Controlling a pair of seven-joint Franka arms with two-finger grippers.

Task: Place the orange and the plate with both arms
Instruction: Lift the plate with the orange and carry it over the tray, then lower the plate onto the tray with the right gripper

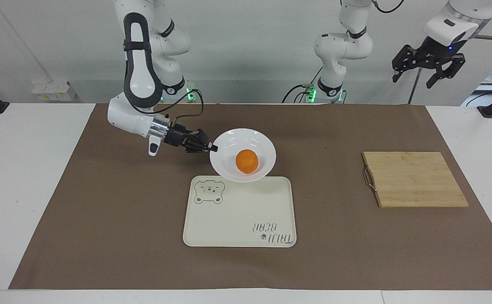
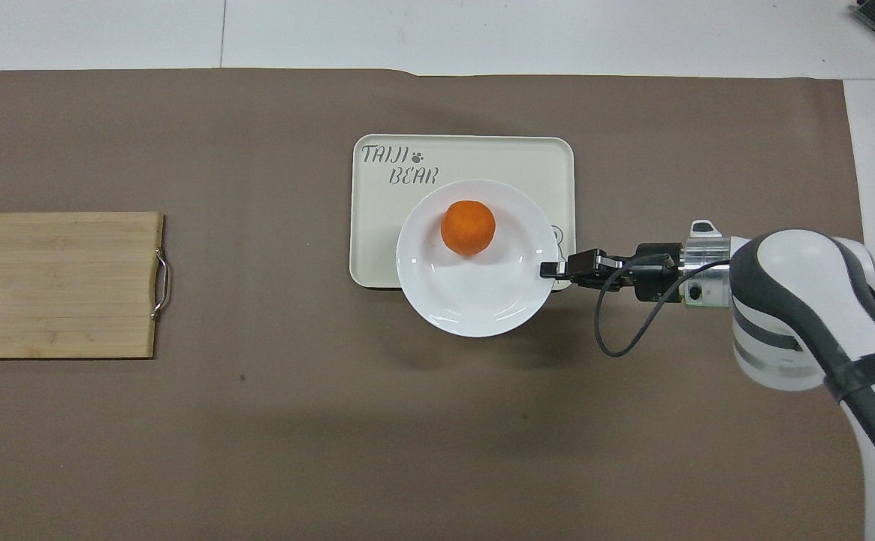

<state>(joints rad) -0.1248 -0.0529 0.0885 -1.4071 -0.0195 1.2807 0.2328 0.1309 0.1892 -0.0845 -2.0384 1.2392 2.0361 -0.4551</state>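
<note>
Halfway there: right gripper pinches the plate rim, orange aboard, airborne above the bear tray, landing pending, left gripper waiting open over the table's end.

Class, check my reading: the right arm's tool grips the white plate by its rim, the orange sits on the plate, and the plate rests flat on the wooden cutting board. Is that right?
Not quite. The right tool does grip the plate by its rim, with the orange on it, but the plate is held in the air over the edge of the bear-print tray, not on the cutting board. The facing view shows this.

The tray lies bare under the lifted plate; only the cutting board stands well apart.
</note>
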